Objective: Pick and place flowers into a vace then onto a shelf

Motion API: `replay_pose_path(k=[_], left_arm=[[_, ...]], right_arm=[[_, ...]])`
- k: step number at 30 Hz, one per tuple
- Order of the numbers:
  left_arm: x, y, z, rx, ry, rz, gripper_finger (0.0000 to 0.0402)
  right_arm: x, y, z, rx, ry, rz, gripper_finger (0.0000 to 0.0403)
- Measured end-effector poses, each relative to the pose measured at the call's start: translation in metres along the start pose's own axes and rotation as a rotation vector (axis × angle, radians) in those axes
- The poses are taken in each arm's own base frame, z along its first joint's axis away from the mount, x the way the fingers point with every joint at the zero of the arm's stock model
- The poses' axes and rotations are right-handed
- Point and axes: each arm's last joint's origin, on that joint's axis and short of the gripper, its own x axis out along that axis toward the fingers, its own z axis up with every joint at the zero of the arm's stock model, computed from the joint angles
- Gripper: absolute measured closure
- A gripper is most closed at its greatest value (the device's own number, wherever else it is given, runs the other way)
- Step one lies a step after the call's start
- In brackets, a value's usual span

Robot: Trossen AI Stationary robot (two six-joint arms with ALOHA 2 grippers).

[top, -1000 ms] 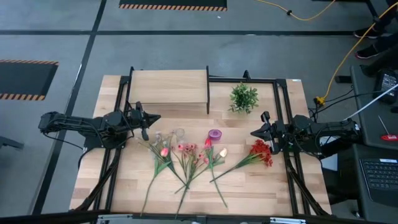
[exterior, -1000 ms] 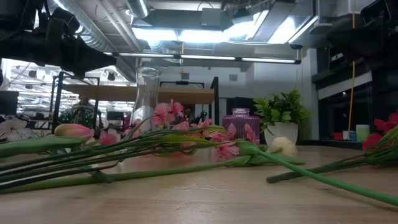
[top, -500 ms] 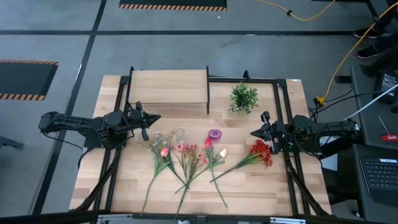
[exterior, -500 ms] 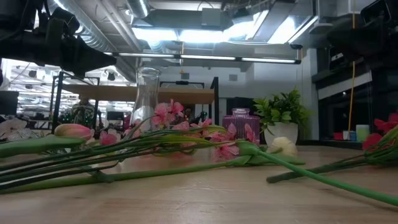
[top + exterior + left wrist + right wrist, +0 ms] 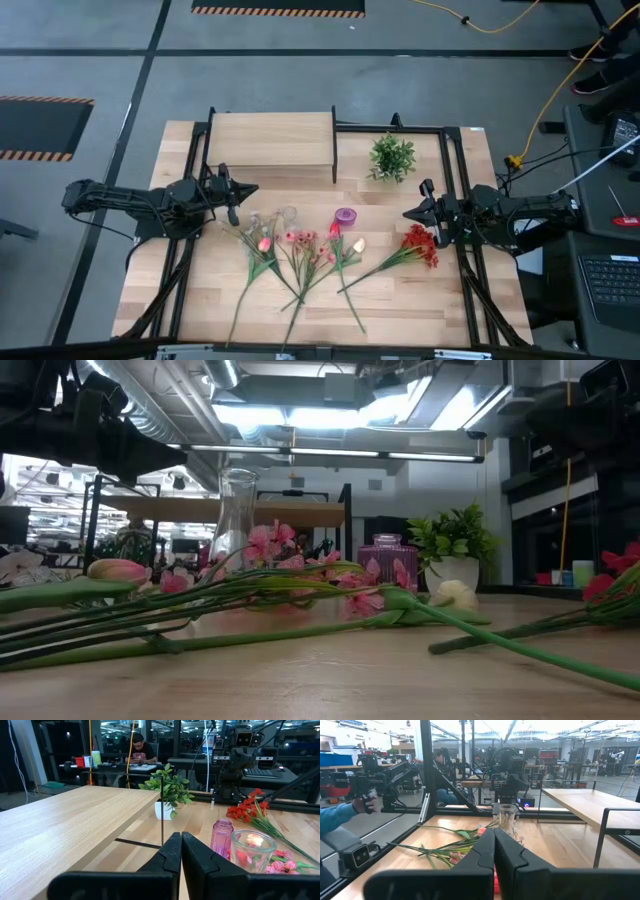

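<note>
Several long green-stemmed flowers (image 5: 300, 255) lie flat on the tabletop: pink and cream tulips, small pink blossoms, and a red blossom cluster (image 5: 420, 245) at the right. A clear glass vase (image 5: 287, 215) and a small purple vase (image 5: 345, 216) stand upright beside them. The shelf (image 5: 270, 140) stands on black legs at the table's far side. My left gripper (image 5: 236, 193) hovers shut at the table's left, near the clear vase (image 5: 252, 847). My right gripper (image 5: 412, 213) hovers shut at the right, just beyond the red cluster.
A bushy green plant in a white pot (image 5: 392, 157) stands on the table right of the shelf. A black metal frame (image 5: 455, 170) runs along the table's sides. A person (image 5: 140, 749) sits at a desk beyond the table; a hand in a blue sleeve (image 5: 340, 815) shows outside it.
</note>
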Motion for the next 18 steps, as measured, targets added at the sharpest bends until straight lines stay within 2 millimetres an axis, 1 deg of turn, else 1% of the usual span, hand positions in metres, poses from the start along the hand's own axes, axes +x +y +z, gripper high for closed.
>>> replay_pose_path(k=[16,18], left_arm=[[0.0000,-0.0001,0.0003,0.016,-0.003,-0.002,0.0395],[0.0000,-0.0008,0.0002,0.023,-0.002,-0.029,0.0395]], right_arm=[[0.0000,0.0000,0.0000,0.000,0.000,0.000,0.0400],[0.0000,0.0000,-0.0002,0.000,0.001,-0.001,0.0400]])
